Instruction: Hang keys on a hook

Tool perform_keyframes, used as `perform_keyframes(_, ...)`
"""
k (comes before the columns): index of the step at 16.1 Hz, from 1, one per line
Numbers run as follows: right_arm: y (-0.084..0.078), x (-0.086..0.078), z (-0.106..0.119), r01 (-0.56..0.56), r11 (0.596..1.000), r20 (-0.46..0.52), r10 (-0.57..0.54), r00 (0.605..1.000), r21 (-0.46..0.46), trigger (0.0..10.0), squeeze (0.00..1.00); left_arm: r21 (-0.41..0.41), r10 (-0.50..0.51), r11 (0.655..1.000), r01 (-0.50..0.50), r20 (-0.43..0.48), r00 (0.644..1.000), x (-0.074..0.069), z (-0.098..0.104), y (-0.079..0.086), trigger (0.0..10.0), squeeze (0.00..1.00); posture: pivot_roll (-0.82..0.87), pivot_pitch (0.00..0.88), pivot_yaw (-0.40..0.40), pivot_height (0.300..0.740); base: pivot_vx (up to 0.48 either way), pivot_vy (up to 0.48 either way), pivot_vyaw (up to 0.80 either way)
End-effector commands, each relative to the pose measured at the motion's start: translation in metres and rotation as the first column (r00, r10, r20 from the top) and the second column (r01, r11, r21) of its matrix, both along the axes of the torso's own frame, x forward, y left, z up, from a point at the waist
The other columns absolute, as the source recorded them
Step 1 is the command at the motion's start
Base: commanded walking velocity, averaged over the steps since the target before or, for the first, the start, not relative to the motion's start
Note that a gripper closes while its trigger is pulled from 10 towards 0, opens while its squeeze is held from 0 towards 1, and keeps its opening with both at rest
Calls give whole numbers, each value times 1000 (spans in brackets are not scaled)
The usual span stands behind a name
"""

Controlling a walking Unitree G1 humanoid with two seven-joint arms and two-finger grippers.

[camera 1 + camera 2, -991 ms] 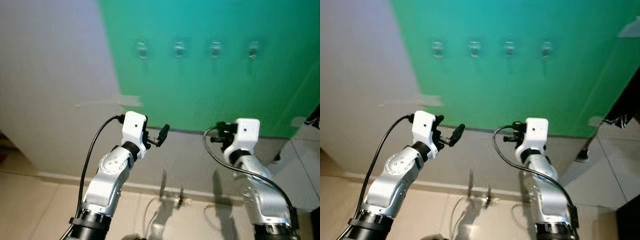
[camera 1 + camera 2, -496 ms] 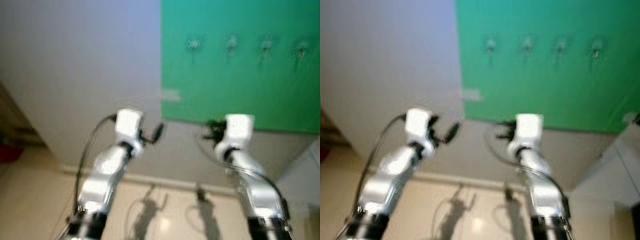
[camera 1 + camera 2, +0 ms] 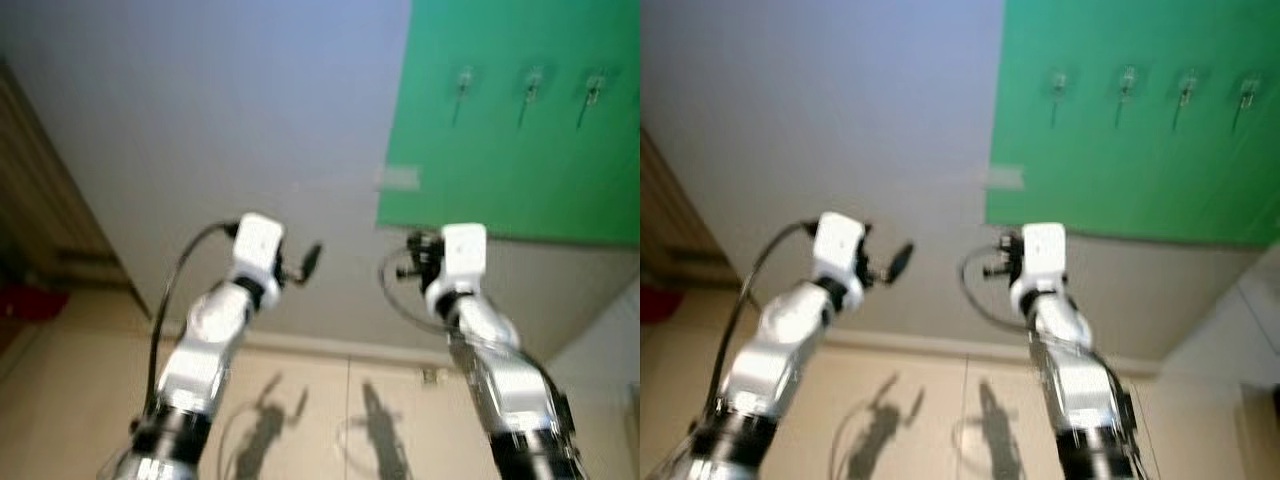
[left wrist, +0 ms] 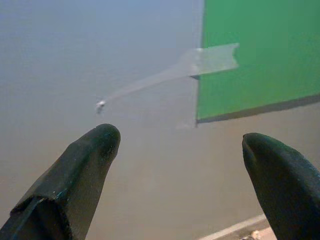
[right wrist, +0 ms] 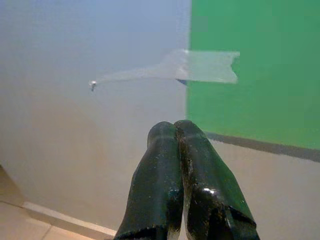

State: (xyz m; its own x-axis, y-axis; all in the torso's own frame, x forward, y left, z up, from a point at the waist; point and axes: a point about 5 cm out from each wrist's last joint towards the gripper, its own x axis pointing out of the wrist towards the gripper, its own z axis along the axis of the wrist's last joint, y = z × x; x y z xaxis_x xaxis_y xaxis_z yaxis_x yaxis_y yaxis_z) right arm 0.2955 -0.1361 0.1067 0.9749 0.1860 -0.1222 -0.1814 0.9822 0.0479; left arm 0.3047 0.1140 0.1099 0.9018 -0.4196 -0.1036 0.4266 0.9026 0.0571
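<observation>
Hooks (image 3: 527, 86) on green panel (image 3: 520, 180); left gripper (image 4: 182, 165) spread wide, right gripper (image 5: 175, 137) pressed together, both empty.

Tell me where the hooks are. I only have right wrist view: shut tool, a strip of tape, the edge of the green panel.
Observer: Four hooks sit in a row high on the green panel, above the right tool and off to the robot's right. The head views are blurred, so I can't tell whether anything hangs on them.
Operator: Left tool?
Observer: The left tool is open with nothing between its fingers. It points at the grey wall next to the panel's lower left corner.
</observation>
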Motion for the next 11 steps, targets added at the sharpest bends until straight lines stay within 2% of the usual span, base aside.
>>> perform_keyframes(1, -6, 3, 0, 17, 1000, 6, -17, 1000, -18, 10000, 0, 2, -24, 1000, 24, 33, 999, 3, 6, -8, 10000, 0, -69, 0, 27, 715, 0, 0, -456)
perform_keyframes(4, -4, 3, 1, 6, 1000, 15, -5, 1000, -30, 10000, 0, -20, -47, 999, 48, 38, 998, 5, 8, -9, 10000, 0, -77, 0, 33, 715, 0, 0, -483)
perform_keyframes(9, 1, 2, -2, -14, 1000, 19, 14, 1000, -25, 10000, 0, 4, -62, 998, 62, 61, 996, 9, 10, -9, 10000, 0, -76, 0, 35, 707, 0, 0, -483)
perform_keyframes(11, 1, 2, -4, -10, 1000, 14, 10, 1000, -19, 10000, 0, 3, -97, 995, 97, 77, 992, 7, 11, -10, 10000, 0, -77, 0, 38, 699, 0, -480, -472)
